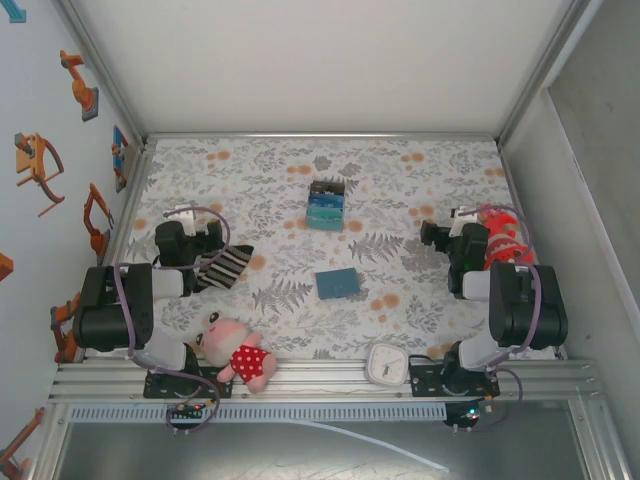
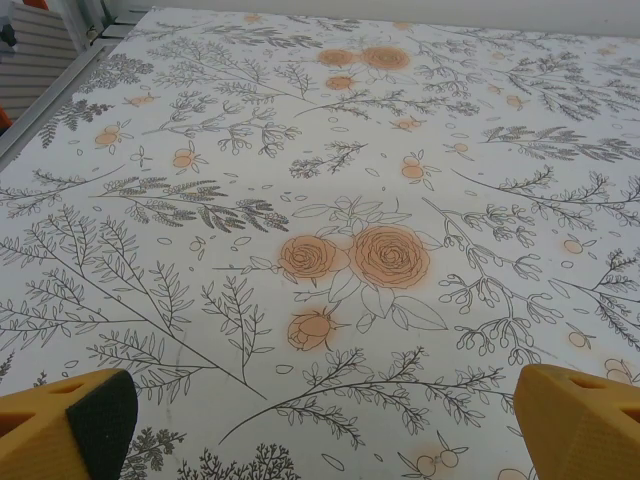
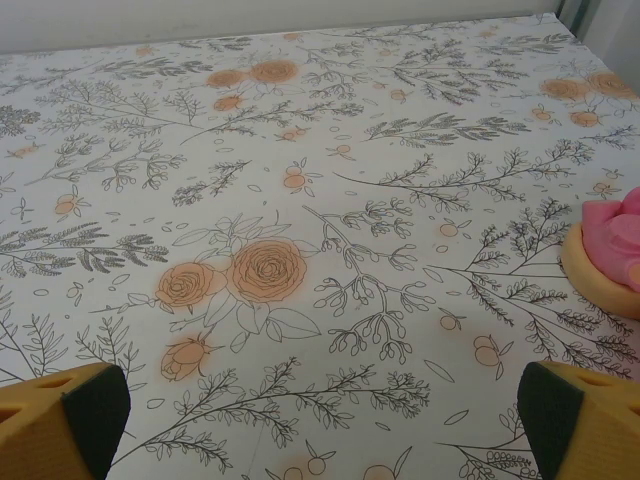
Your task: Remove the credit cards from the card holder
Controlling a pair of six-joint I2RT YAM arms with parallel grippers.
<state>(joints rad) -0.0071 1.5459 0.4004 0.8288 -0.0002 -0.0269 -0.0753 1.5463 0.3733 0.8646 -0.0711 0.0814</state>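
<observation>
A flat steel-blue object lies near the middle of the floral table. Farther back, apart from it, the credit cards [image 1: 326, 204] are still in the black, blue and teal card holder. My left gripper [image 1: 195, 224] rests at the left side, well clear of both. Its yellow fingers [image 2: 70, 425] stand wide apart over bare cloth, so the left gripper [image 2: 325, 430] is open and holds nothing. My right gripper [image 1: 445, 233] sits at the right side. It is also open [image 3: 325, 425], with only tablecloth between its fingers [image 3: 585, 420].
A black-and-white striped sock [image 1: 225, 266] lies by the left arm. A pink plush doll [image 1: 240, 352] and a white clock [image 1: 384, 364] sit at the near edge. A red-and-pink toy [image 1: 505, 240] is beside the right arm, its pink edge [image 3: 605, 250] showing right of that gripper.
</observation>
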